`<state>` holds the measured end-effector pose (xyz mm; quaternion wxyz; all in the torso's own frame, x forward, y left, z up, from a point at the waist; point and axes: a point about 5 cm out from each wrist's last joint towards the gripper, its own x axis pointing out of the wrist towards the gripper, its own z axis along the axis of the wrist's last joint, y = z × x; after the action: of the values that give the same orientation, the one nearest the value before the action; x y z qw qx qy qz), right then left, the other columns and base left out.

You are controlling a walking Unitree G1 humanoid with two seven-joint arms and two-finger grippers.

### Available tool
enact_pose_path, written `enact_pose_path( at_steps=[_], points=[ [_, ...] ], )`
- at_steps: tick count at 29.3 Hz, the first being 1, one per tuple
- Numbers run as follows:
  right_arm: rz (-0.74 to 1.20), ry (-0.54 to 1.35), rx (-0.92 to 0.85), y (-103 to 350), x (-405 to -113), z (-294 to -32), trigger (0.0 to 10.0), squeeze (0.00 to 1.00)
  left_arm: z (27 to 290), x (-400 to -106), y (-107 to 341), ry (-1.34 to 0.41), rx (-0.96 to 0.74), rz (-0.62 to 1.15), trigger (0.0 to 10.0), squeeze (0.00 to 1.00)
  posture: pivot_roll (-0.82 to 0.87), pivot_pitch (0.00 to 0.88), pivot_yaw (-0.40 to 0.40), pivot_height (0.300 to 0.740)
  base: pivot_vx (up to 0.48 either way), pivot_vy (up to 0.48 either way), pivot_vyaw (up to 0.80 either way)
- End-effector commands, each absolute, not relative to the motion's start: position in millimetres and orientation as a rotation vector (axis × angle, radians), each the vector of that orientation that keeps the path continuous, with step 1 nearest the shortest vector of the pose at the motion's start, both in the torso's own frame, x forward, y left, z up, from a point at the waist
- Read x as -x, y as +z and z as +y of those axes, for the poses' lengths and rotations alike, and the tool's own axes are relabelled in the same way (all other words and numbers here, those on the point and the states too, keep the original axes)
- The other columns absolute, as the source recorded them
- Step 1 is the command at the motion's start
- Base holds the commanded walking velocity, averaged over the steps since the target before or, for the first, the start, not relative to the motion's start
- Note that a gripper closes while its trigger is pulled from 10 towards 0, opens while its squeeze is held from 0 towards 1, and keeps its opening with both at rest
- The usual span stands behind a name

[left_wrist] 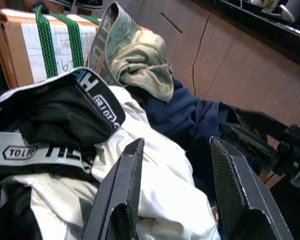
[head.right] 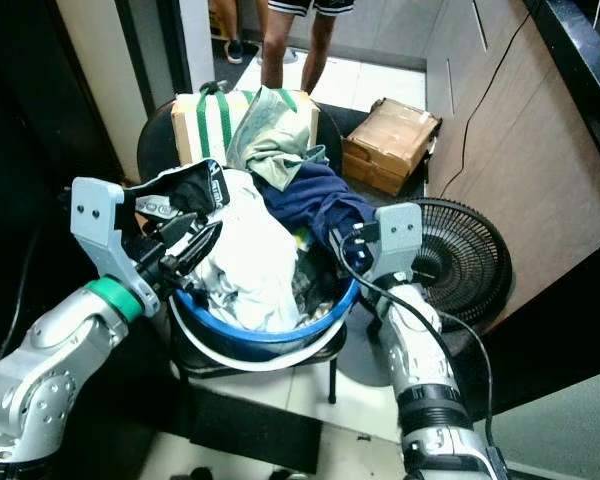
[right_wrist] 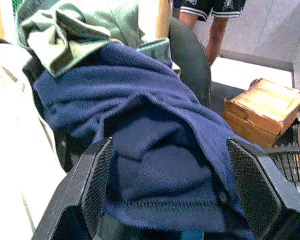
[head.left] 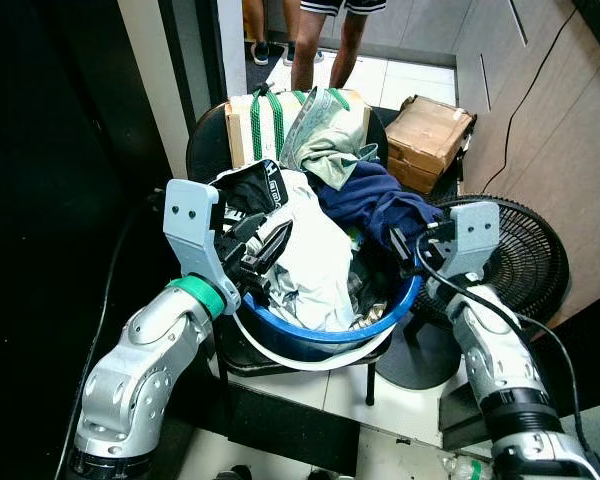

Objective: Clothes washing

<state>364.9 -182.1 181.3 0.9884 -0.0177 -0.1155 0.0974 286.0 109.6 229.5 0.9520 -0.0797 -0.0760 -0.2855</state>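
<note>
A blue basket (head.left: 332,337) with a white handle stands on a stool, heaped with clothes. A white shirt (head.left: 315,262) lies in front, with a black garment with a white lettered band (head.left: 248,186) at its left. A navy garment (head.left: 375,200) is on the right and a pale green one (head.left: 330,148) at the back. My left gripper (head.left: 270,240) is open at the basket's left side, its fingers (left_wrist: 132,170) over the white shirt (left_wrist: 160,190). At the basket's right side my right gripper (right_wrist: 167,150) is open, its fingers standing either side of the navy garment (right_wrist: 155,150).
A cardboard box with green straps (head.left: 255,120) rests on a black chair behind the basket. Another cardboard box (head.left: 430,135) sits on the floor at the back right. A black floor fan (head.left: 525,255) stands close to my right arm. A person's legs (head.left: 325,40) are at the back.
</note>
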Motion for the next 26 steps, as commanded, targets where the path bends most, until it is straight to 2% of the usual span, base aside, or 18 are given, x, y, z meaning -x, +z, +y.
enact_pose_path(
  at_steps=[1, 14, 26],
  points=[
    [-0.205, 0.208, 0.025, 176, -366, -177, 10.0, 0.00, 108, -282, 225, -0.589, 0.172, -0.134, 10.0, 0.00, 0.07, 0.201, 0.044, 0.740, 0.000, 0.000, 0.00],
    [-0.201, 0.217, 0.013, 172, -367, -163, 10.0, 0.00, 107, -275, 223, -0.597, 0.177, -0.114, 10.0, 0.00, 0.08, 0.234, 0.042, 0.740, 0.000, 0.000, 0.00],
    [-0.232, 0.089, -0.094, 190, -385, -169, 10.0, 0.00, 105, -275, 223, -0.607, 0.180, -0.105, 10.0, 0.00, 0.07, 0.237, 0.053, 0.740, 0.000, 0.000, 0.00]
  ],
)
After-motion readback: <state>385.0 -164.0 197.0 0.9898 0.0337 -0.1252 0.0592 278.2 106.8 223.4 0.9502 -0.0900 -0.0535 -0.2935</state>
